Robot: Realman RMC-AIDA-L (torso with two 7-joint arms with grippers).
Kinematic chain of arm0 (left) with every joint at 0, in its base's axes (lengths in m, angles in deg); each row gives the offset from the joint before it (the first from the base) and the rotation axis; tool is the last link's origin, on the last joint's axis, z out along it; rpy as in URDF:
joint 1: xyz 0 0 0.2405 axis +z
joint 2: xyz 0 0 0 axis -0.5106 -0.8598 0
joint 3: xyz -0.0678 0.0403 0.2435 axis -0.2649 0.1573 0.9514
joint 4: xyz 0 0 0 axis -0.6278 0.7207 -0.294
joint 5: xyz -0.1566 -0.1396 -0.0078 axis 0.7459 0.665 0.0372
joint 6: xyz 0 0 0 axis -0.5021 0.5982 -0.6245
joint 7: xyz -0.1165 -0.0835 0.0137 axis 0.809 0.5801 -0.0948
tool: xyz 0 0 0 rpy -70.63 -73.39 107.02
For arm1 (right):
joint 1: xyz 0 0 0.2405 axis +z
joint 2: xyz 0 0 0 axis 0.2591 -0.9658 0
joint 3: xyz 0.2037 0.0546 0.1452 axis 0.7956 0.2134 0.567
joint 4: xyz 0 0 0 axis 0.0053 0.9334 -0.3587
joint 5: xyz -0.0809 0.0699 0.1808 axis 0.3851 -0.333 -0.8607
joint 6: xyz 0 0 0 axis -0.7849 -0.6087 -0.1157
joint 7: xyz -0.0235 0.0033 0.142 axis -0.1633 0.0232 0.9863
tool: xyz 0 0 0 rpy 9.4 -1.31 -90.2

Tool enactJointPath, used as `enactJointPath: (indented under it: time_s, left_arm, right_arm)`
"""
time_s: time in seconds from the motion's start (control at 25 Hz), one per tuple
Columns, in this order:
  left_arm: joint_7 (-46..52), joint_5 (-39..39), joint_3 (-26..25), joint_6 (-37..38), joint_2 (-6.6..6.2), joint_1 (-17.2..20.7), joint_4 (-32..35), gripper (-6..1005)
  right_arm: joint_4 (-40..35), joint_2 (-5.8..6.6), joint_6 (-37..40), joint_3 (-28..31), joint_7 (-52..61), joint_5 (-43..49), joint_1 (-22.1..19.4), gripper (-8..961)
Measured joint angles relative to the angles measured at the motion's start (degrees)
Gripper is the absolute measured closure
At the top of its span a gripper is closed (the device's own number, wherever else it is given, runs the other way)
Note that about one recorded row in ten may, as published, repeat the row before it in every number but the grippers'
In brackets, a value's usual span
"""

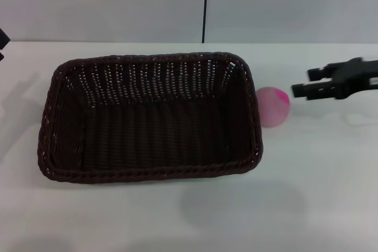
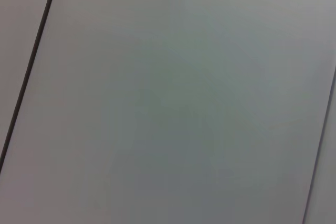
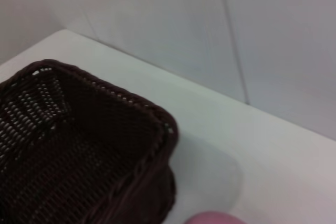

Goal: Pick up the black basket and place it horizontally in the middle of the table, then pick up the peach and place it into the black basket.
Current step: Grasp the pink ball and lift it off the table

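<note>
The black basket (image 1: 150, 116) lies lengthwise across the middle of the white table (image 1: 189, 216), open side up and empty. The peach (image 1: 272, 105) rests on the table just right of the basket's right rim, close to it. My right gripper (image 1: 304, 82) is open and empty, hovering right of the peach and slightly above it. The right wrist view shows the basket's corner (image 3: 79, 150) and the top of the peach (image 3: 212, 217). Only a dark bit of my left arm (image 1: 3, 42) shows at the far left edge. The left wrist view shows none of the task's things.
A pale panelled wall (image 1: 118, 4) with a dark vertical seam (image 1: 205, 4) stands behind the table's far edge. The left wrist view shows only this wall (image 2: 168, 98). Bare tabletop lies in front of the basket and to the right of the peach.
</note>
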Motion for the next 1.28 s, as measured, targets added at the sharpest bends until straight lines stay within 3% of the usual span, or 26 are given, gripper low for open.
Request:
enactJointPath:
  time_s: [0.28,0.88,1.16,1.28]
  left_arm:
    - [0.07,0.24,-0.07,0.05,-0.02,-0.07,-0.25,269]
    - [0.49,0.12,-0.54,0.05,-0.09,-0.76,-0.27,270]
    - [0.58,0.04,-0.54,0.05,-0.09,-0.85,-0.47,271]
    - [0.58,0.04,-0.55,0.05,-0.09,-0.85,-0.92,271]
  right_arm:
    - [4.18,-0.48,-5.07,-8.58,2.30,0.88,1.67,278]
    - [6.26,-1.39,-10.15,-9.78,-0.74,-1.24,1.73,355]
    - [6.44,-1.78,-11.15,-9.91,-0.97,-1.32,2.26,728]
    - [6.24,-1.78,-11.28,-9.93,-1.00,-1.34,2.13,734]
